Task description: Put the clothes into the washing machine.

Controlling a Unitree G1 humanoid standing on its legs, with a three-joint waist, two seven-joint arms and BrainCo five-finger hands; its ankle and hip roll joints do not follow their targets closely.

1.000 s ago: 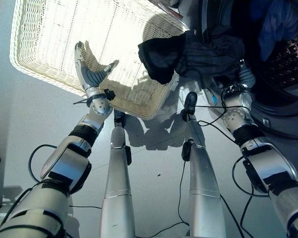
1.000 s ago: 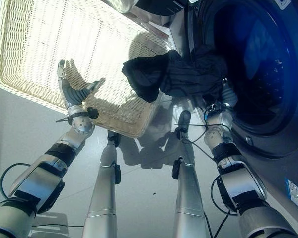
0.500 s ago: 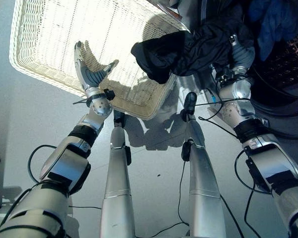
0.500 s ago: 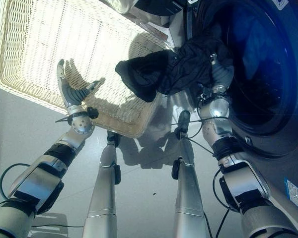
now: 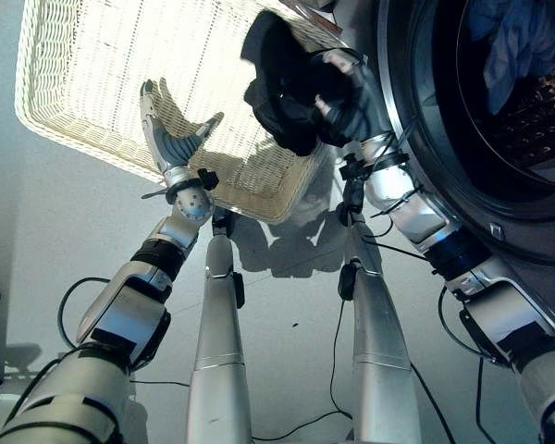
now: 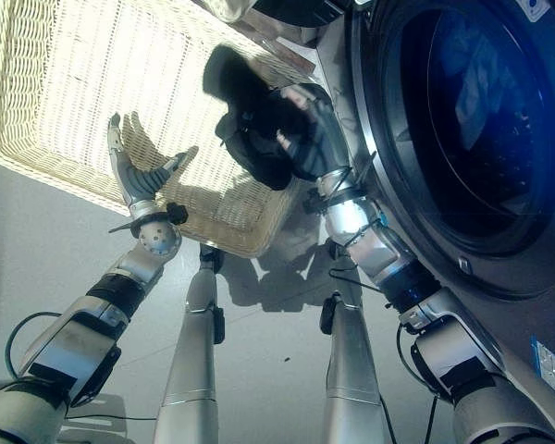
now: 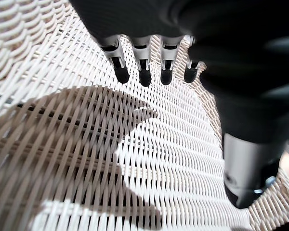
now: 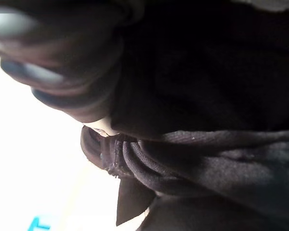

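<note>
No print or label here can be read.

Wicker basket (image 5: 83, 65): white, shallow, lying on the grey floor (image 5: 37, 240).
Left robot hand (image 5: 166, 139): over the basket's near edge, fingers straight, thumb spread, holding nothing.
Right robot hand (image 5: 351, 97): raised between basket and washing machine (image 5: 425, 157), fingers curled round dark clothes (image 5: 282, 83).
Dark clothes: bunched, hanging over the basket's corner beside the machine.
Washing machine: door open, blue cloth (image 5: 518, 37) inside the drum.
</note>
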